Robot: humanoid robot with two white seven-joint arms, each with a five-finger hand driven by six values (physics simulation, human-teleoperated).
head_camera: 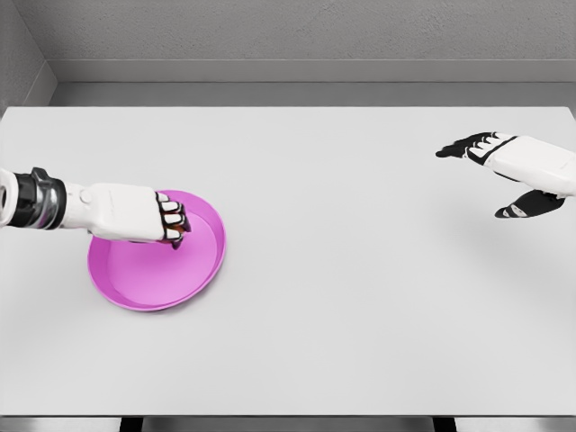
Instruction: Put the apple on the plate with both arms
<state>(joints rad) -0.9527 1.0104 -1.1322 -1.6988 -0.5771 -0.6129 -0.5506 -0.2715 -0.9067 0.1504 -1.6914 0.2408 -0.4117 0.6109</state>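
Note:
A magenta plate (193, 270) lies on the left part of the white table. My left hand (173, 221) reaches in from the left edge and hovers over the plate's upper half, its fingers curled around a small dark red apple (178, 238). Only a sliver of the apple shows under the fingertips. My right hand (495, 171) is at the far right, above the table, with black-tipped fingers spread toward the left and nothing in it.
The white table (342, 297) fills the view, with a grey wall behind its far edge and a dark front edge at the bottom. No other objects are on it.

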